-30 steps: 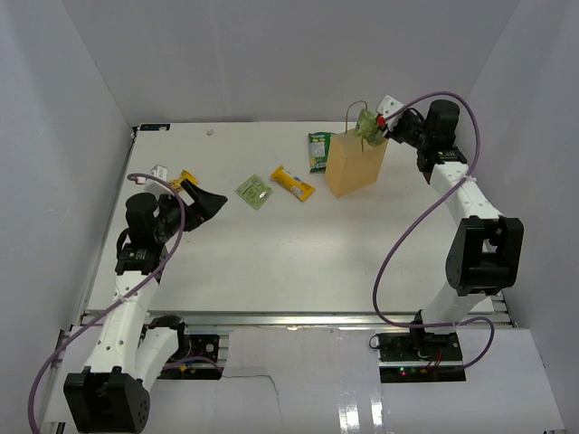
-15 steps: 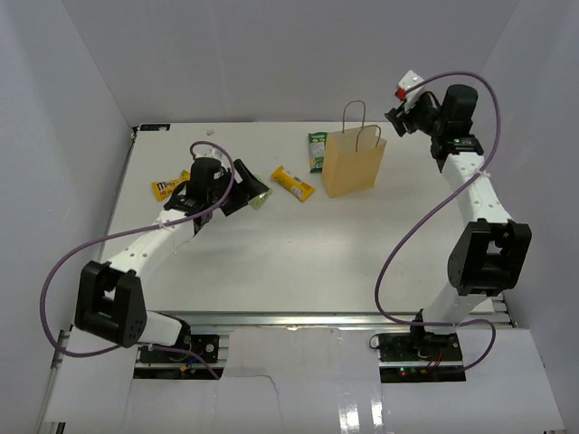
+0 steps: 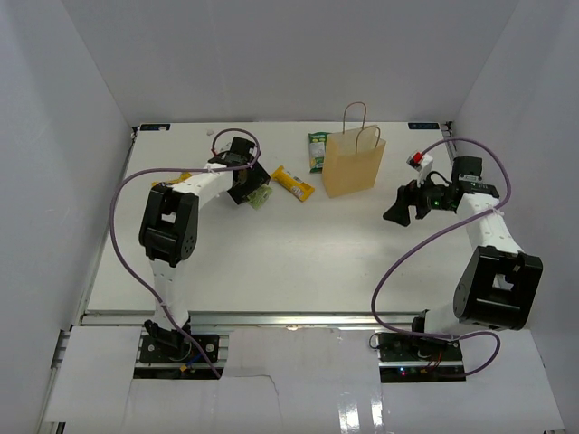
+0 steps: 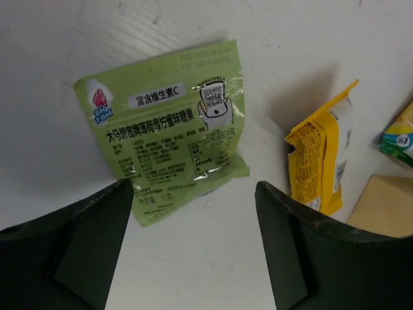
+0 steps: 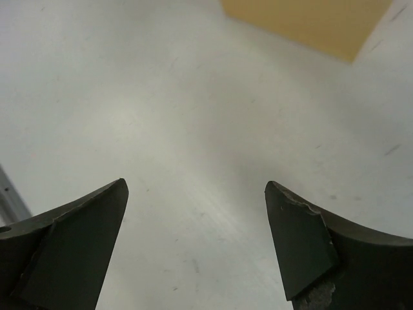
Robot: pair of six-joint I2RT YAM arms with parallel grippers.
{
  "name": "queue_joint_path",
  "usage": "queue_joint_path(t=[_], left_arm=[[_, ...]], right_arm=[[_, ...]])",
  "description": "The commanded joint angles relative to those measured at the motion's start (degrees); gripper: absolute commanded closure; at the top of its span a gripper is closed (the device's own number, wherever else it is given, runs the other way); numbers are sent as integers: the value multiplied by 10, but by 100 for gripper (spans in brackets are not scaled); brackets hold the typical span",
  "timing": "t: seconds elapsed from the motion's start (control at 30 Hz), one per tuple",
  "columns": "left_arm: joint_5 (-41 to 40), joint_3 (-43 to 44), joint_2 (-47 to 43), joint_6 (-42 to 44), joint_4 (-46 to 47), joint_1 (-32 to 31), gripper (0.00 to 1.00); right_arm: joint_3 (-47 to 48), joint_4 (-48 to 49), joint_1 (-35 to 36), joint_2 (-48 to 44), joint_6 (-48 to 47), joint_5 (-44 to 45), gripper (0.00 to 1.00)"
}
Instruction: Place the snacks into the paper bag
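Observation:
The tan paper bag (image 3: 355, 165) stands upright at the back middle; its corner (image 5: 310, 22) shows in the right wrist view. A pale-green square snack (image 4: 171, 129) lies flat just ahead of my open left gripper (image 4: 193, 191), whose fingers straddle bare table at its near edge. In the top view the left gripper (image 3: 244, 184) hovers over that square (image 3: 260, 195). A yellow-orange bar (image 3: 293, 183) and a green pouch (image 3: 318, 151) lie left of the bag. My right gripper (image 3: 398, 211) hangs open and empty over the table, right of the bag.
A yellow packet (image 3: 178, 178) peeks out from behind the left arm near the left side. White walls close in the table (image 3: 298, 262) on three sides. The right arm's purple cable loops over the table's right part.
The right gripper, earlier shut on a pale-green snack at the bag's mouth, has opened without it and dropped to the bag's right. The left arm moved right and down to the pale-green square.

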Motion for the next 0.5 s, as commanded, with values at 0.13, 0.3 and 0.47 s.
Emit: queue_joint_path(t=[0.13, 0.3, 0.47], left_arm=[[-35, 80, 43, 9, -47, -1, 15], [-39, 94, 80, 15, -76, -1, 17], [-44, 70, 95, 28, -86, -1, 27]], right_arm=[[-50, -37, 0, -48, -2, -80, 5], [-43, -30, -1, -42, 16, -86, 5], [-27, -42, 4, -38, 17, -91, 5]])
